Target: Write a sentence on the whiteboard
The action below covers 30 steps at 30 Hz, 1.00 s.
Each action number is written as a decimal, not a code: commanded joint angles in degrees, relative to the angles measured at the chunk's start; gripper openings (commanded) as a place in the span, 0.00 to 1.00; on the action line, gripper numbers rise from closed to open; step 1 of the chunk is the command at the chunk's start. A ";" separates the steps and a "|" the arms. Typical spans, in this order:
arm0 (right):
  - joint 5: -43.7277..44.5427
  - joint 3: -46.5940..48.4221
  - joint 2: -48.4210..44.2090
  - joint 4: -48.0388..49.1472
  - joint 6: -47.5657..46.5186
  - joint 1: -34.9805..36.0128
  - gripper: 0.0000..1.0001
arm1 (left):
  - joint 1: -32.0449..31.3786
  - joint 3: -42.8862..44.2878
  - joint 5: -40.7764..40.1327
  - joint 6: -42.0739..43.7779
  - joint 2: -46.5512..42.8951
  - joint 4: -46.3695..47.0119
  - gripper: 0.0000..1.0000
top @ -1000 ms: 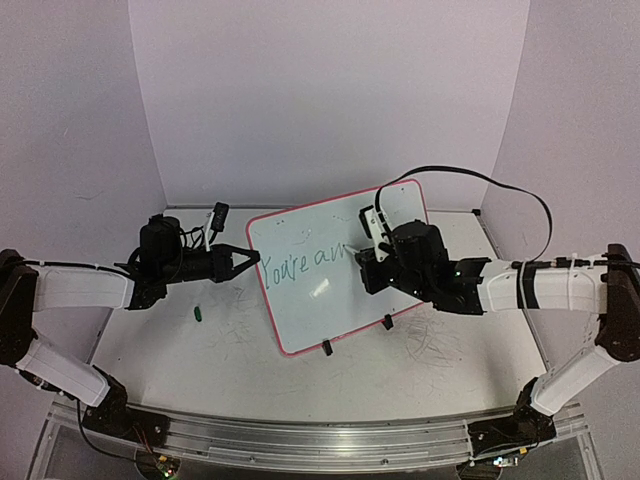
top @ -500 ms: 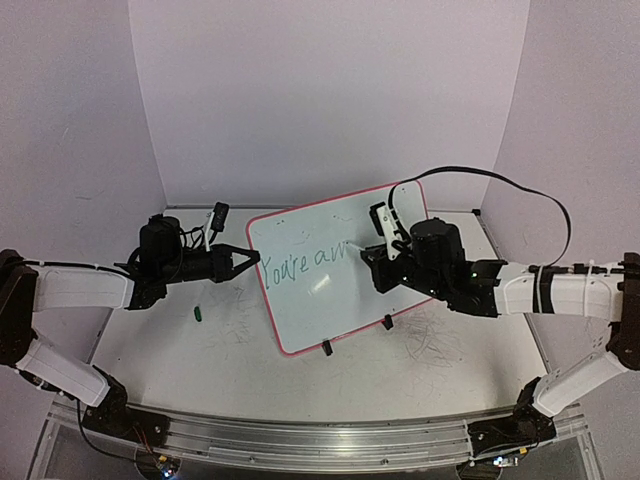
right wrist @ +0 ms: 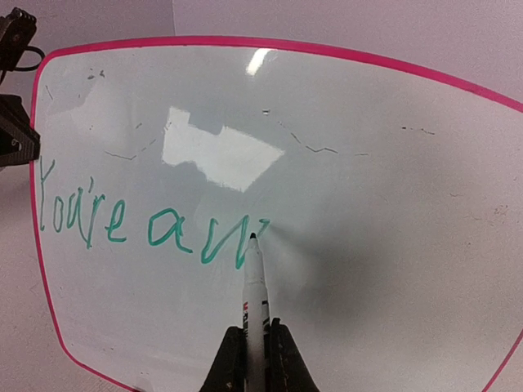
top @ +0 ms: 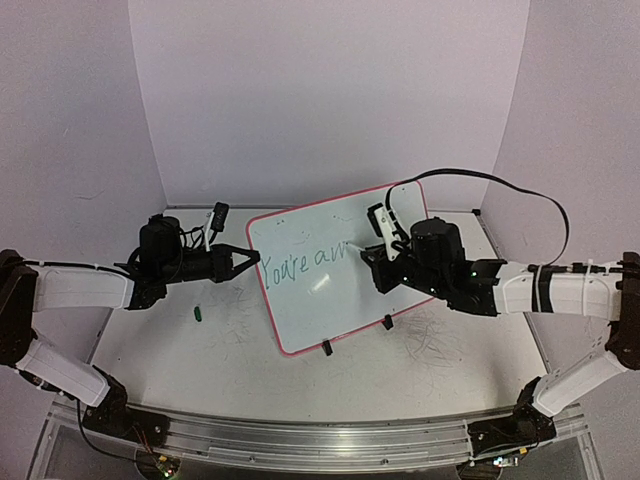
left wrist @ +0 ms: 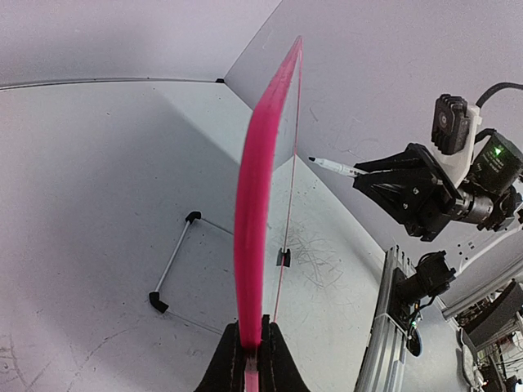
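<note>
Pale lilac walls (top: 330,100) close in a white table (top: 180,350) that is scuffed with faint grey scribbles. The whiteboard (top: 335,290) stands mid-table between my two arms, propped on its black clip feet (top: 326,348) with its face turned toward the right arm. My left gripper (left wrist: 249,359) reaches in from the left, its jaws pinched together on the pink frame at the board's left edge. My right gripper (right wrist: 253,347) comes in from the right and is clamped on a marker (right wrist: 255,286). The sentence (right wrist: 147,224) so far reads "You're aw" in green across the left half of the board. The marker's tip sits at the end of the last stroke, though I cannot tell whether it touches. A small green piece (top: 199,314) lies on the table left of the board.
</note>
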 commanded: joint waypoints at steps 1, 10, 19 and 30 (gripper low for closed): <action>0.42 0.19 -1.29 2.33 -0.33 -1.00 0.00 | 0.10 0.51 -0.42 1.96 -1.57 -0.61 0.00; -0.88 2.66 1.15 2.65 -0.76 -1.03 0.00 | 0.10 0.70 -0.31 2.04 -1.30 -0.62 0.00; -0.04 3.96 2.92 3.51 -0.22 -0.96 0.00 | 0.10 0.88 -0.14 2.08 -1.22 -0.61 0.00; 2.41 2.00 2.92 2.16 2.15 -1.02 0.00 | 0.10 0.67 -0.23 2.21 -1.74 -0.61 0.00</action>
